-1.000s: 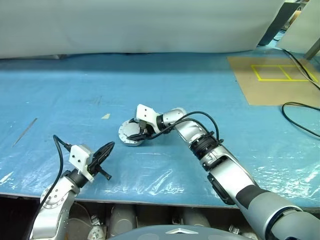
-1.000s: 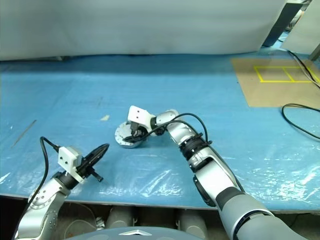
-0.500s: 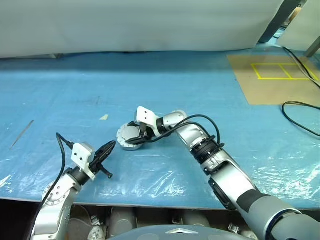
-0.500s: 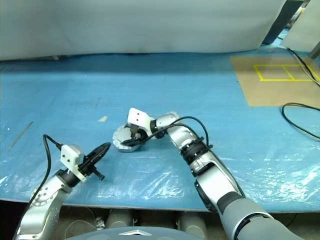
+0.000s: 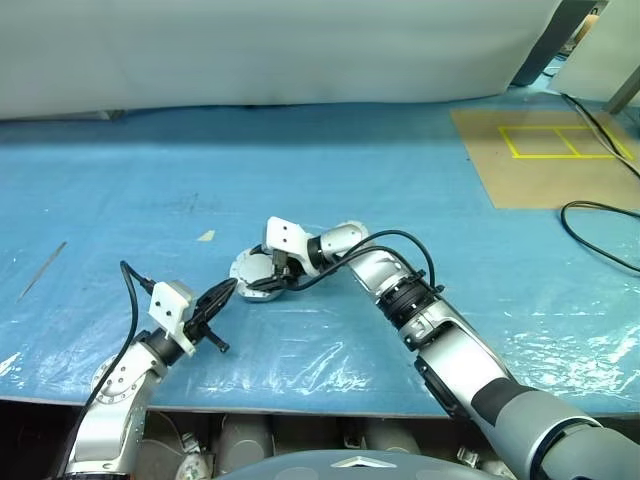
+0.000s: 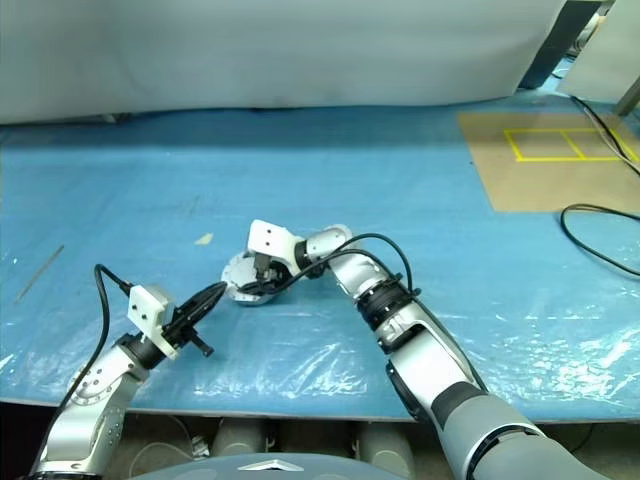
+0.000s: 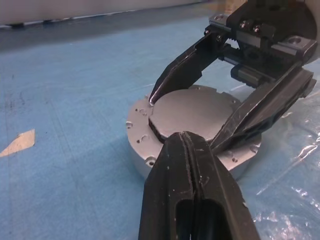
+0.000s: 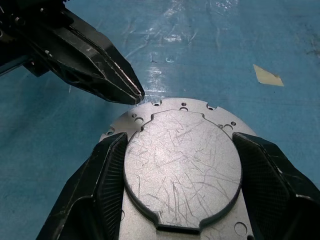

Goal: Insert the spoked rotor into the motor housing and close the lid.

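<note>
The step in hand looks like the closing one: the lid (image 8: 181,162) already lies plain grey face up on the motor housing (image 7: 145,145), so the spoked rotor is presumably inside, though nothing of it can be seen under the lid.

The housing sits on the blue plastic-covered bench (image 5: 400,180), near its front edge and about midway across, with a small tan scrap (image 5: 207,235) lying just beyond it to the left.

The right gripper (image 8: 175,150) reaches in from the right, angled down, its 2 fingers (image 7: 185,70) spread wide on opposite edges of the lid. They appear to touch the lid's rim, so I judge they are holding or steadying it rather than standing free.

The left gripper (image 7: 192,165) has its fingers pressed fully together, holding nothing, with the tip just beside the housing's near-left rim.

The lid lies flat, axis upright, its small notches seemingly lined up with the recess in the housing's flange. Being round, it has no long axis.

The next move likely calls for pressing the lid evenly down until flush, while the left fingertip braces the housing against sliding on the slick sheet
</note>
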Available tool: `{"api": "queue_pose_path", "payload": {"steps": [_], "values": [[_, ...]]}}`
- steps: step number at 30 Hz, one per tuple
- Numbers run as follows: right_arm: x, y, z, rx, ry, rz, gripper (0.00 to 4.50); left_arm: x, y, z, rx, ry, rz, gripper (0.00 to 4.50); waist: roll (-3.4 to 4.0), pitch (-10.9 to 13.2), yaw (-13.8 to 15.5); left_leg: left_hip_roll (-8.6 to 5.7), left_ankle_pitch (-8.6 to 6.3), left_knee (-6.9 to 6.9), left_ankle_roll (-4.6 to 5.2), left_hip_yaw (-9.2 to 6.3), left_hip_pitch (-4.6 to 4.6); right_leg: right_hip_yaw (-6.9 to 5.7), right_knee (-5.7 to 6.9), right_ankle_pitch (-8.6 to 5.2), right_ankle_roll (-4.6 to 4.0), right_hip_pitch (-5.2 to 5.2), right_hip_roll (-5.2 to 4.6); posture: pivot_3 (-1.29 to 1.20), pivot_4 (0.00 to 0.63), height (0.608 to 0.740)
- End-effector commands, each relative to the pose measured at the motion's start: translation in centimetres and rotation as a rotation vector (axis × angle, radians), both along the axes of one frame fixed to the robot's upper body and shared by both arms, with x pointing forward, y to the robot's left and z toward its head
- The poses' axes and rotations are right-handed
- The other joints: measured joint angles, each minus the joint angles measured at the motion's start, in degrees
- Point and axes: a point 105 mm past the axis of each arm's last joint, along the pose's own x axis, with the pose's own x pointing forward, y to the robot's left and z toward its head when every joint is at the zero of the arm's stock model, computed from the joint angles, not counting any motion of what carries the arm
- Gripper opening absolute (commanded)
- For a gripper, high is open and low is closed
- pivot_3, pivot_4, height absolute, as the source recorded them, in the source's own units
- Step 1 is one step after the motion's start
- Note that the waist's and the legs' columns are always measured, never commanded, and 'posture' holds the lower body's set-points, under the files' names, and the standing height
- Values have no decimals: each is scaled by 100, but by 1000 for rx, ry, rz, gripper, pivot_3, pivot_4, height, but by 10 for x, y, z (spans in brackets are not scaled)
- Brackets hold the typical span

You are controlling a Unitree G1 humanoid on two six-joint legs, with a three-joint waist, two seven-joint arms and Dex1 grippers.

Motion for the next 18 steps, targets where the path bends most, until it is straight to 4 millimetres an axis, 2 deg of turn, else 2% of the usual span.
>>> {"api": "queue_pose_path", "payload": {"steps": [1,5,9,12,18], "values": [[12,-23,-36,-151,13,-109,2978,-1,-3,7,12,-25,-13,0,4,-1,5,0,0,0,0,0,1,1,5,0,0,0,-1,0,150,740],[14,-28,-39,-170,21,-109,2978,-1,-4,8,10,-25,-13,0,8,-3,19,-2,0,0,0,0,8,0,15,-1,2,3,-5,0,150,740],[8,-33,-43,-193,47,-59,2978,-1,-4,8,9,-24,-12,0,11,-5,26,-3,0,0,0,-1,10,1,17,-18,33,5,-6,0,150,740],[7,-36,-44,-204,58,-49,2978,-1,-4,8,10,-23,-11,0,20,-10,39,-4,0,1,0,0,6,1,14,-3,4,5,-8,0,150,740],[11,-39,-40,-207,60,-46,2978,-1,-6,9,14,-21,-17,0,23,-12,37,-5,0,2,1,0,-15,0,-16,-2,3,2,-7,0,150,740]]}}
